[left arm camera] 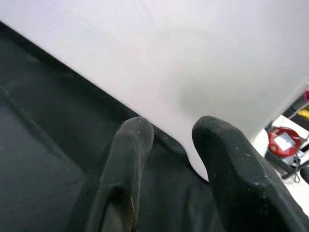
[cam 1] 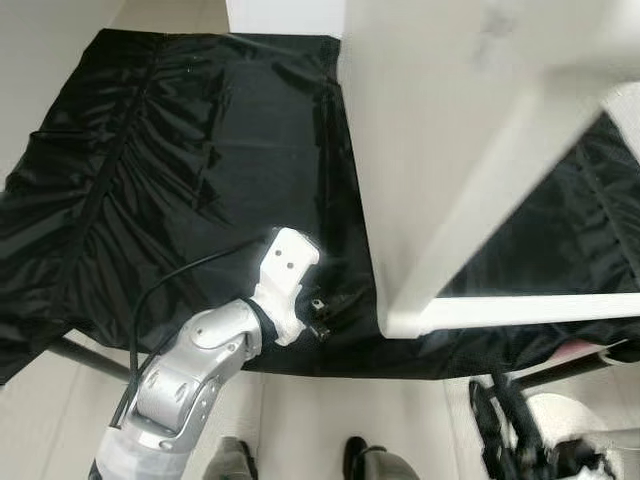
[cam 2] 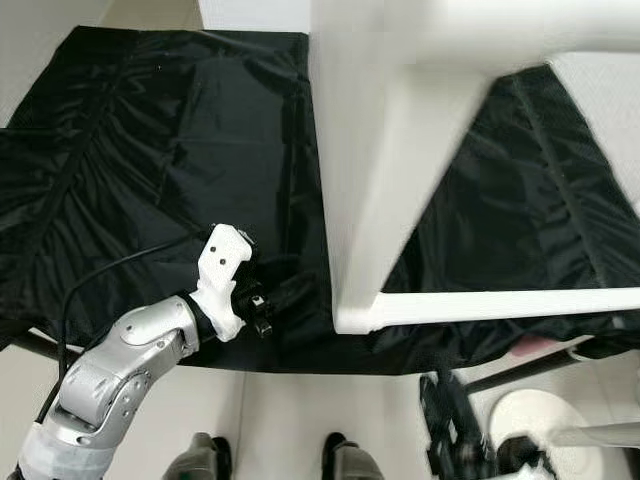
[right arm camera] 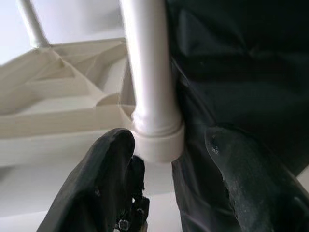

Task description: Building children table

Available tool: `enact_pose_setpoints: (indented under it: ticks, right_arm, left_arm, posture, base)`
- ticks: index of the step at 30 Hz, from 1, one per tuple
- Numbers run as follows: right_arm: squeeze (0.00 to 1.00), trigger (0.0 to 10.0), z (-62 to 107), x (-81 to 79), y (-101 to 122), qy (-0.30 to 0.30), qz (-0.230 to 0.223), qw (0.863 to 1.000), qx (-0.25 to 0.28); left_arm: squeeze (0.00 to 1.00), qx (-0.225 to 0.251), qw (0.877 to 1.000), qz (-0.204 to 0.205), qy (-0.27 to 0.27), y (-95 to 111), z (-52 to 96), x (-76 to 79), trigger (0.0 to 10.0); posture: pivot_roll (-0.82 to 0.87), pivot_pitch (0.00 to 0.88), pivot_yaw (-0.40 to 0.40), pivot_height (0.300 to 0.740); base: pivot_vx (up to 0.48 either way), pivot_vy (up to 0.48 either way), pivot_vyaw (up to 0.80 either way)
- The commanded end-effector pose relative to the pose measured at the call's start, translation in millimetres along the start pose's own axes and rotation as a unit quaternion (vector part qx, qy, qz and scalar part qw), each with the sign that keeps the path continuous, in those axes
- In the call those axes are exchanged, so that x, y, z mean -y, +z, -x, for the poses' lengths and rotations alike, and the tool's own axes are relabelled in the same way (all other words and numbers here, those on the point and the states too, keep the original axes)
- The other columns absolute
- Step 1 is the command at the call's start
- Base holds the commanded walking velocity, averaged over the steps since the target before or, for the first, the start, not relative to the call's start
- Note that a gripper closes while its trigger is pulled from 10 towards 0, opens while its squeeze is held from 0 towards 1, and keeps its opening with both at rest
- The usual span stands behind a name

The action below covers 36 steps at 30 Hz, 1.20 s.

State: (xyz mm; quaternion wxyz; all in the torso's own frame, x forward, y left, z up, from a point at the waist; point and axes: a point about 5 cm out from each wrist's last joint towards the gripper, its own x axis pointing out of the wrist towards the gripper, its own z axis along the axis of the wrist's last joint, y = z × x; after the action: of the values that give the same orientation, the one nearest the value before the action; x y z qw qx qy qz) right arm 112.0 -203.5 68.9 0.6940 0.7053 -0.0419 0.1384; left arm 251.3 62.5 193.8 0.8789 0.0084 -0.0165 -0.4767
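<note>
Left gripper [cam 1: 322,318]: low over the black cloth [cam 1: 180,190], just beside the near corner of the white table top [cam 1: 420,150], which lies to its right; whether the fingers are apart cannot be told from the head.
Left eye view, table: on its side on the cloth, one white leg [cam 1: 500,190] running right from the near corner, low along the cloth, so its long axis is almost level.
Right eye view, nearer arm: the left gripper stands close to the table edge, but the leg socket lies nearer to the robot's right side, where the right gripper [cam 2: 455,425] shows low, at the cloth's near edge.
Left wrist view, fingers: the two black fingertips [left arm camera: 133,145] are a narrow gap apart, holding nothing; the flat white table side is just beyond them.
Right wrist view, fingers: the right gripper is wide open, with the leg's collar [right arm camera: 159,137] beyond the fingertips; contact cannot be told.
Right wrist view, axis: the leg runs straight away from the pincer, across the closing line.
Judgement: the right arm is better placed to take the leg.
</note>
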Motion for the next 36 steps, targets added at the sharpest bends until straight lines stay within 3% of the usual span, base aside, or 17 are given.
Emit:
enact_pose_setpoints:
  ticks: [1,5,9,11,12,15,19,23,27,29,31,33,36]
  right_arm:
    - [0.00,10.0,3.6,-0.3,-1.8,0.007,0.013,1.000,0.010]
    - [0.00,10.0,1.6,-3.1,-1.0,0.015,0.052,0.998,-0.010]
    - [0.00,10.0,-0.1,-4.6,-1.0,0.022,0.061,0.998,-0.018]
    - [0.00,10.0,-13.0,-17.5,-2.1,0.047,0.124,0.990,-0.046]
    - [0.00,10.0,-13.0,-17.5,-2.1,0.047,0.124,0.990,-0.046]
    - [0.00,10.0,-29.7,-41.7,5.1,0.078,0.194,0.977,-0.044]
    - [0.00,10.0,-38.0,-52.9,9.0,0.090,0.238,0.966,-0.038]
    - [0.00,10.0,-58.8,-81.2,15.3,0.137,0.285,0.949,-0.015]
    - [0.00,10.0,-69.4,-93.0,20.3,0.148,0.317,0.937,-0.001]
    - [0.00,10.0,-84.3,-103.8,30.9,0.146,0.343,0.927,0.042]
    - [0.00,10.0,-90.3,-107.6,35.0,0.142,0.352,0.923,0.062]
    - [0.00,10.0,-108.7,-110.9,41.3,0.117,0.380,0.912,0.096]
    - [0.00,10.0,-120.8,-111.6,45.5,0.097,0.396,0.905,0.119]
  left_arm:
    - [0.00,-0.005,1.000,0.010,-0.024,-2.0,-0.7,2.2,10.0]
    - [0.00,-0.008,1.000,0.007,-0.027,-3.1,-1.1,0.5,10.0]
    - [0.00,-0.009,1.000,0.005,-0.027,-3.4,-0.9,0.3,10.0]
    - [0.00,-0.017,1.000,-0.004,-0.021,-5.4,2.6,-2.4,10.0]
    - [0.00,-0.017,1.000,-0.004,-0.021,-5.4,2.6,-2.4,10.0]
    - [0.00,-0.032,0.999,-0.021,0.003,-7.1,15.0,-17.1,10.0]
    - [0.00,-0.039,0.999,-0.031,0.022,-6.8,23.1,-28.6,10.0]
    - [0.00,-0.042,0.996,-0.052,0.051,-0.3,36.3,-49.2,10.0]
    - [0.00,-0.045,0.994,-0.067,0.070,3.9,42.8,-60.3,10.0]
    - [0.00,-0.037,0.991,-0.073,0.106,9.9,46.7,-74.0,10.0]
    - [0.00,-0.031,0.989,-0.073,0.122,12.6,47.8,-79.3,10.0]
    - [0.00,-0.022,0.980,-0.068,0.186,16.0,46.9,-93.7,10.0]
    - [0.00,-0.022,0.970,-0.064,0.234,15.4,46.0,-103.0,10.0]
  posture:
    - [0.01,0.241,0.035,0.740]
    - [0.01,0.234,0.036,0.740]
    - [0.01,0.232,0.037,0.740]
    - [0.01,0.230,0.030,0.740]
    - [0.01,0.230,0.030,0.740]
    - [0.01,0.223,0.021,0.740]
    - [0.01,0.223,0.021,0.740]
    - [0.01,0.212,0.008,0.740]
    - [0.01,0.213,0.006,0.740]
    - [0.01,0.207,-0.003,0.740]
    - [0.01,0.207,-0.003,0.740]
    - [0.01,0.197,-0.014,0.740]
    - [0.01,0.196,-0.016,0.740]
  base:
    - [0.000,0.000,0.00]
    - [0.000,0.000,0.00]
    - [0.000,0.000,0.00]
    - [0.000,0.000,0.00]
    - [0.000,0.000,0.00]
    - [0.000,0.000,0.00]
    - [0.000,0.000,0.00]
    - [0.000,0.000,0.00]
    - [0.000,0.000,0.00]
    - [0.000,0.000,0.00]
    - [0.000,0.000,0.00]
    - [0.000,0.000,0.00]
    - [0.000,0.000,0.00]
